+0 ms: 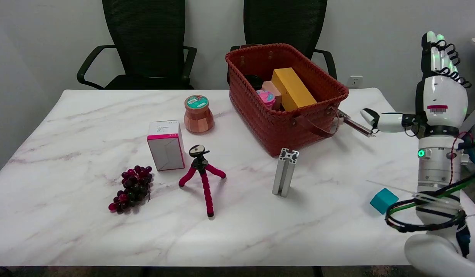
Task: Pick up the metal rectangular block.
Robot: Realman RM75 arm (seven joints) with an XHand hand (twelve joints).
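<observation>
The metal rectangular block (pixel 285 172), a silvery slotted bar, stands upright on the marble table (pixel 87 231), just in front of the red woven basket (pixel 285 96). My right hand (pixel 437 84) is raised at the far right, well to the right of the block and above the table's edge. Its fingers point straight up and its thumb sticks out to the left, with nothing held.
The basket holds a yellow box (pixel 293 89) and small items. A teal cube (pixel 383 201) lies near my right arm. A red-legged mini tripod (pixel 201 173), a white-and-pink box (pixel 165 145), a bunch of grapes (pixel 132 188) and a copper jar (pixel 198 114) stand to the left.
</observation>
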